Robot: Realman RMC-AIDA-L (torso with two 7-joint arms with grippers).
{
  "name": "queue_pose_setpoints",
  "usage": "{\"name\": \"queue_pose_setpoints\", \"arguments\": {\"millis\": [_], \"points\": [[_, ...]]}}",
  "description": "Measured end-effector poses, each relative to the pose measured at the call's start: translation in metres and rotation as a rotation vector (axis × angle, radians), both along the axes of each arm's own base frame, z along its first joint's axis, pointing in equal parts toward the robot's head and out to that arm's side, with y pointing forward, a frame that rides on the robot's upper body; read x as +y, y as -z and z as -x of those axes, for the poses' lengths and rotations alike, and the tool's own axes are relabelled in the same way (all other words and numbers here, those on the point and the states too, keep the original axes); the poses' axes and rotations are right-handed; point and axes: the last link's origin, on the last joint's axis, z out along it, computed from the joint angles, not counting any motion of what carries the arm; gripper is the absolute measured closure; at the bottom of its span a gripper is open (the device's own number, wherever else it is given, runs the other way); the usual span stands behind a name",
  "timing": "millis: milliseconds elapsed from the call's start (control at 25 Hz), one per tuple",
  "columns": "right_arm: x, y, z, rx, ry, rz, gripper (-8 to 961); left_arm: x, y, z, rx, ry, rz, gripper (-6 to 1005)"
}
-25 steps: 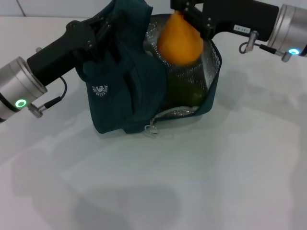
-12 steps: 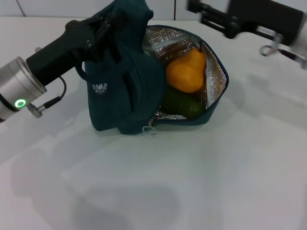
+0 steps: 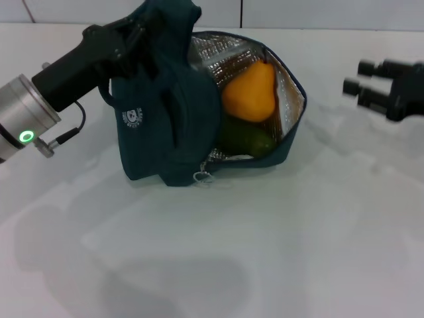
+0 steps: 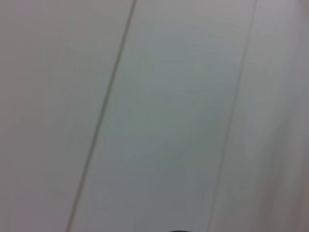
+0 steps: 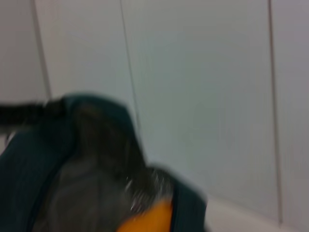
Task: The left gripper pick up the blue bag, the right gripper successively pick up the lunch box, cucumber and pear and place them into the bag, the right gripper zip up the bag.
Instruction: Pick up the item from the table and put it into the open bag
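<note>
Left claw [image 3: 136, 32] clenched on dark teal fabric bag [image 3: 165, 126]. Orange-yellow pear [image 3: 250, 92] atop dark green cucumber [image 3: 246, 139] inside. Right claw [image 3: 361, 77] released, well apart from bag.

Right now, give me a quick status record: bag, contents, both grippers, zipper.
bag: blue bag on the table, mouth open toward the robot's right, foil lining showing
pear: inside the bag, on top
cucumber: inside, under the pear
lunch box: not visible
left gripper: holding the bag's top
right gripper: away to the bag's right, fingers open, empty
zipper: pull at the front corner, bag not zipped
</note>
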Motion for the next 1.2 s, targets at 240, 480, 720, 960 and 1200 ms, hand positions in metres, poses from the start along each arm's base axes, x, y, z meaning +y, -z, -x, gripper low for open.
{"name": "queue_pose_setpoints", "arguments": {"millis": [240, 480, 720, 960, 1200], "points": [[-0.009, 0.037, -0.002, -0.111, 0.000, 0.113, 484, 0.006, -0.002, 0.005, 0.032, -0.035, -0.023, 956], [-0.007, 0.062, 0.011, -0.153, -0.028, 0.197, 483, 0.005, 0.000, 0.007, 0.035, -0.041, -0.026, 956], [-0.002, 0.078, 0.022, -0.239, -0.074, 0.223, 482, 0.003, 0.001, 0.007, 0.034, -0.038, -0.021, 953], [0.005, 0.086, 0.032, -0.294, -0.111, 0.227, 481, 0.004, 0.002, 0.005, 0.034, -0.031, -0.014, 949], [0.010, 0.101, 0.045, -0.381, -0.168, 0.222, 480, 0.004, 0.002, 0.004, 0.031, -0.029, -0.011, 945]]}}
